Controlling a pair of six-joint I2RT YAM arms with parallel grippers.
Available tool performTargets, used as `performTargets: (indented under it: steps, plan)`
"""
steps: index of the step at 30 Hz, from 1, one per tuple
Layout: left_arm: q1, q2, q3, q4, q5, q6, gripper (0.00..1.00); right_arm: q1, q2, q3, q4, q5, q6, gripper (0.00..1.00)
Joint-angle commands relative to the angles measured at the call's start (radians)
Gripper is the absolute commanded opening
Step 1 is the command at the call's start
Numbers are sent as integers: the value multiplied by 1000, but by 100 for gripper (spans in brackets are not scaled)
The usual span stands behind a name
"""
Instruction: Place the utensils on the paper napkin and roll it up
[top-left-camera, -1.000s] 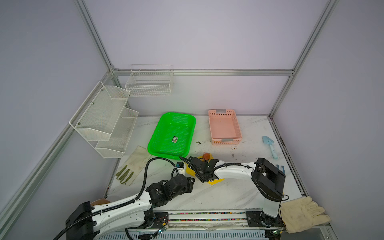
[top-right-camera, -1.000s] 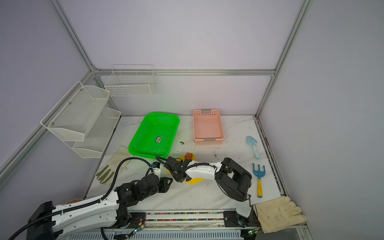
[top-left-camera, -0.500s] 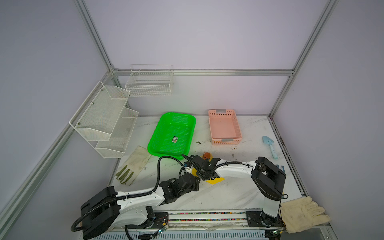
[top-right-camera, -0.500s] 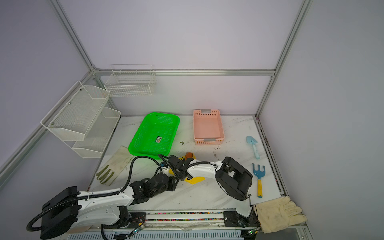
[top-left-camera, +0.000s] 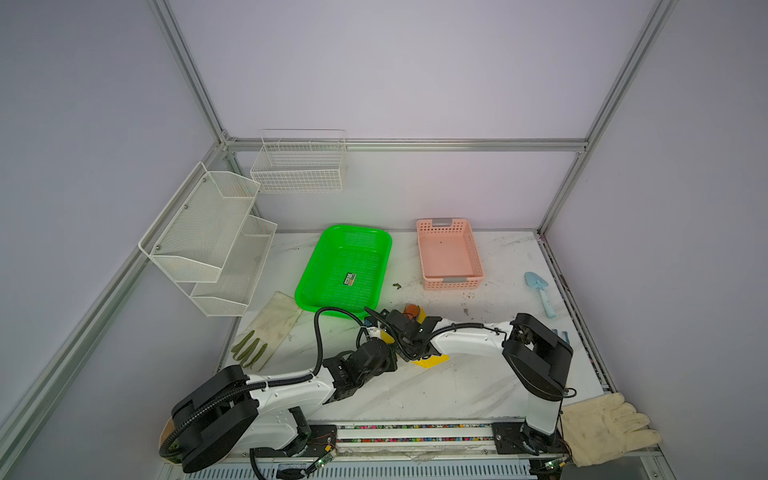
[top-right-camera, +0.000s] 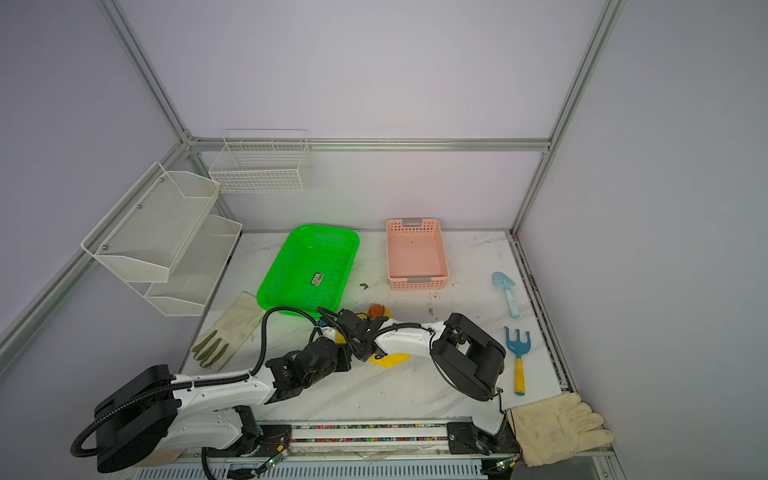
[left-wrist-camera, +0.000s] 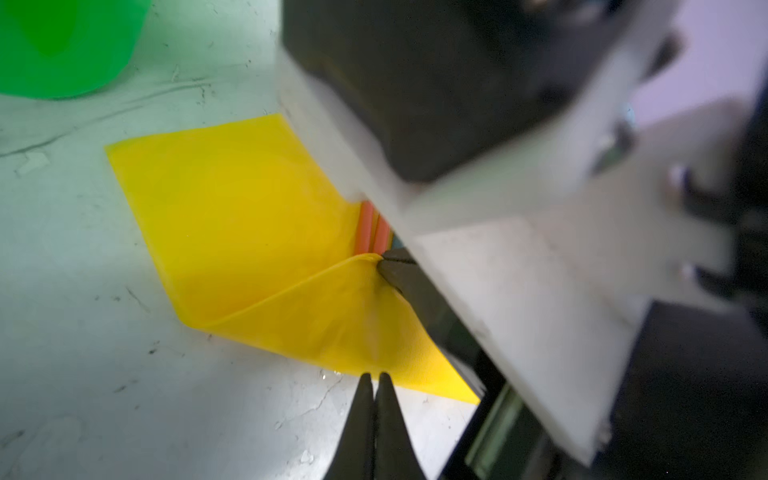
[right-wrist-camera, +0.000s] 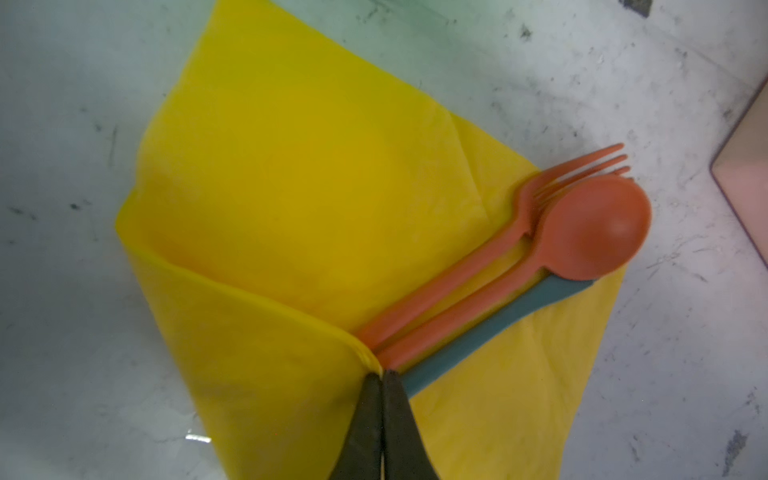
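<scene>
On the worktop (top-left-camera: 415, 395), front centre and near the green tray (top-left-camera: 345, 266), lies the napkin (right-wrist-camera: 291, 166), one corner folded up over the handle ends. Placing looks done, and the step in hand is the start of the roll. The right hand (right-wrist-camera: 381, 376) is clenched on that raised corner. The left hand (left-wrist-camera: 374, 376) is clenched too, tips at the napkin's edge; whether paper is caught between them I cannot tell. Next, I judge, the flap must go across the handles and tuck tight, with the paper pinned so nothing slides. The utensils (right-wrist-camera: 469, 299) lie side by side toward one side of the napkin: fork (right-wrist-camera: 442, 286), spoon (right-wrist-camera: 598, 228), teal piece (right-wrist-camera: 511, 322). Their long axes are parallel, heads pointing to the back of the worktop and just over the napkin's far edge.
</scene>
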Motion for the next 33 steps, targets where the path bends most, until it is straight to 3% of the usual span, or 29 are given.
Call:
performTargets:
  steps: [1,19,33]
  plan:
    - [25,7,-34,132,16,10,0,-8,-18,-25,-10,-39,-12,7]
    - [119,67,-189,383,130,-41,0,-47,-32,-32,-5,-111,-14,7]
    - [141,150,-163,460,181,-33,0,-49,-26,-27,-8,-127,-13,6]
